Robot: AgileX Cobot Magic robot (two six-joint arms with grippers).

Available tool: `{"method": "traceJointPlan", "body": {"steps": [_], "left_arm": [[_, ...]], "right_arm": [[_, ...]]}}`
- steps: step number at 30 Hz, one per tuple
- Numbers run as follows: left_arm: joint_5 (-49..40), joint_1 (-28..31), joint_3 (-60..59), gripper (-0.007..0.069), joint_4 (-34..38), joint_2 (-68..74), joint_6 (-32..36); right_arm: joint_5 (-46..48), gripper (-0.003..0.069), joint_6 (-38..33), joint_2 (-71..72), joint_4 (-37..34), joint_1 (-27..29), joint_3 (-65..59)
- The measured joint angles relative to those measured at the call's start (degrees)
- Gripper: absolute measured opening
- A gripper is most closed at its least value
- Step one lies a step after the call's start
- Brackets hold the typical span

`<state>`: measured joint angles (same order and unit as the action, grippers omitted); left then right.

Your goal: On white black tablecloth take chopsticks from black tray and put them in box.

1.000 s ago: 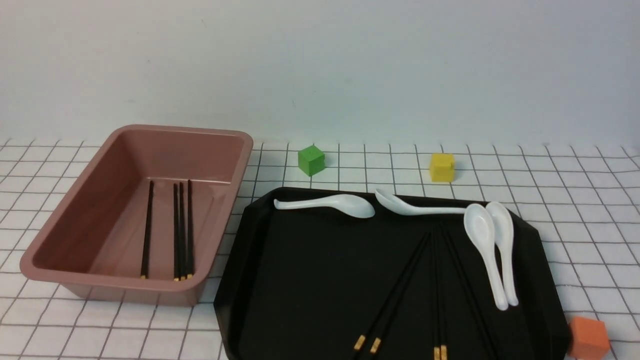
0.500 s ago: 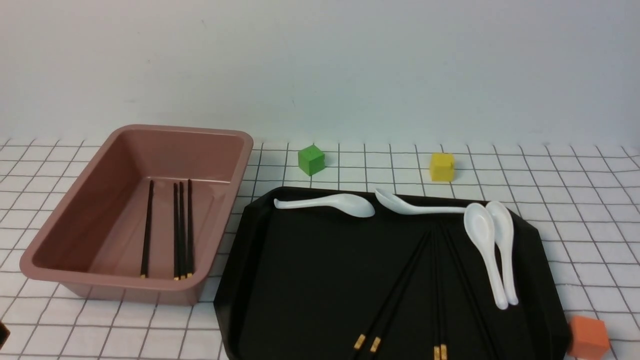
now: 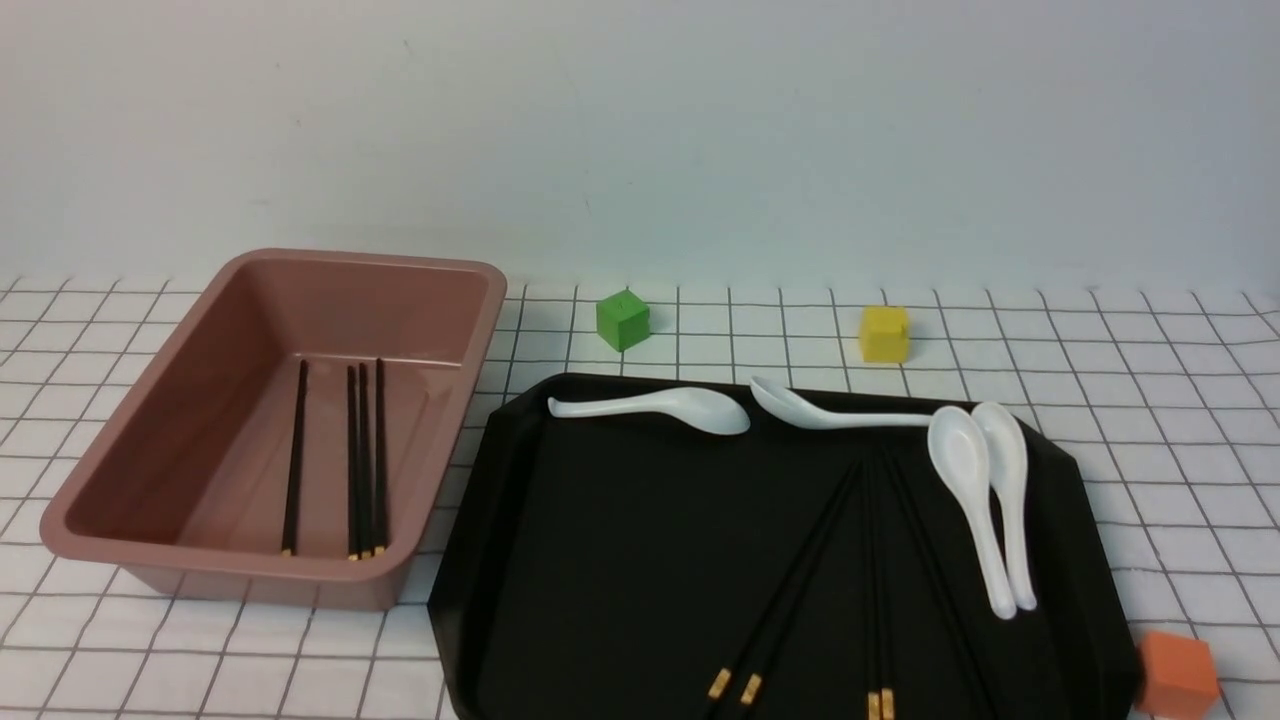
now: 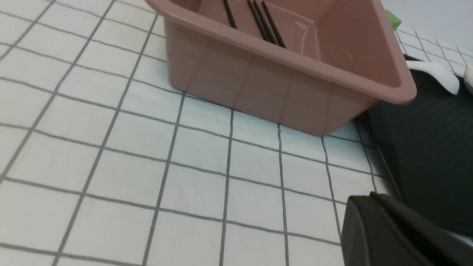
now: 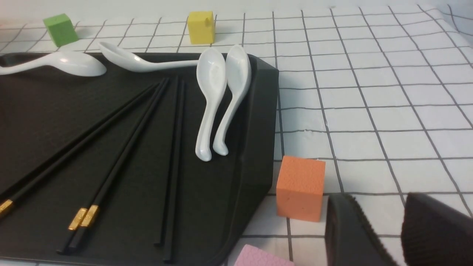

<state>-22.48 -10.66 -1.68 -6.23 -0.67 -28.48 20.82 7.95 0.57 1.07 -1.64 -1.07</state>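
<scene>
Box [image 3: 200, 540] lower left already holds four chopsticks [image 3: 362, 460]; more wait on tray [image 3: 620, 560], lower centre. Right gripper [image 5: 397, 229] parted, empty; left gripper [image 4: 391, 232] shut, empty.

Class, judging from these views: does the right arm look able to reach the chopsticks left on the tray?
Probably yes. The chopsticks lie uncovered on the tray, the spoons sit beside them, and the open right gripper waits just off the tray's edge.
</scene>
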Motion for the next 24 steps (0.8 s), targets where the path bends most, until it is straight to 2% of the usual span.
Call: {"method": "traceJointPlan", "body": {"steps": [8,14,24], "left_arm": [[0.0,0.6,0.0,-0.0001,0.4,0.0,0.0],[0.0,6.4,0.0,0.0003,1.4,0.0,0.0],[0.0,6.4,0.0,0.0010,1.4,0.0,0.0]], "right_arm": [[0.0,0.0240,0.0,0.0,0.0,0.0,0.0],[0.0,0.0240,0.0,0.0,0.0,0.0,0.0],[0.0,0.0240,0.0,0.0,-0.1,0.0,0.0]]}}
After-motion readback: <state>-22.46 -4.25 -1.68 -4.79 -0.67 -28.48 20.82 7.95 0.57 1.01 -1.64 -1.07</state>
